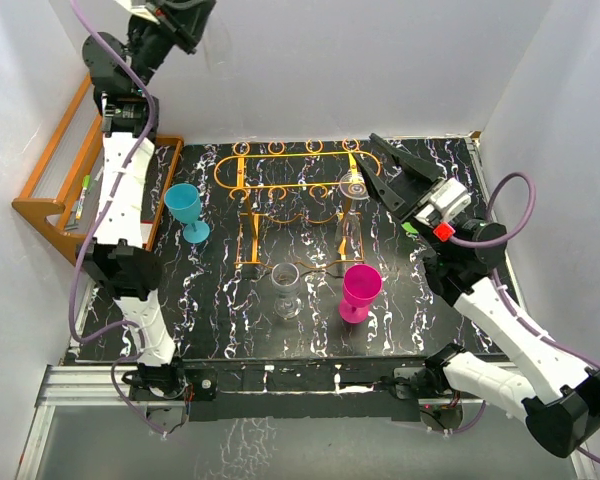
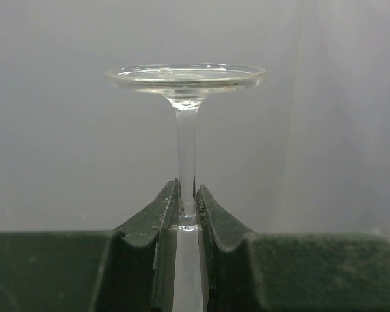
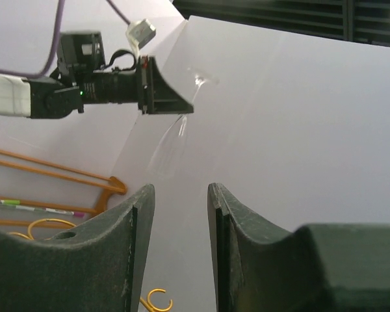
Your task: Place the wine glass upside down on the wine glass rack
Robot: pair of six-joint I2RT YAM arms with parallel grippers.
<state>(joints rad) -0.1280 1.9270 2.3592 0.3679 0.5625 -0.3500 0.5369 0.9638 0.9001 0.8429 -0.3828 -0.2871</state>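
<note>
Wine glass (image 2: 186, 130) hangs high over the black marbled counter (image 1: 210, 300), well apart from the wine glass rack (image 1: 280, 186), whose orange wire rails stand at the far middle of the counter. The left pincer (image 2: 187, 195) is clamped on the stem with the foot uppermost, so the glass is already turned over. The right pincer (image 3: 180, 195) sits above the rack's right end, its jaws a moderate gap apart and holding nothing. I judge the glass light, stiff, slick and very breakable, with the thin stem its weakest part. The stem is still the right place to hold, with a firm but gentle squeeze, since that leaves the foot free to slide into a rail slot. The glass is clear and colourless, with a flat round foot and a slender straight stem. Its bowl shows only faintly in the right wrist view.
</note>
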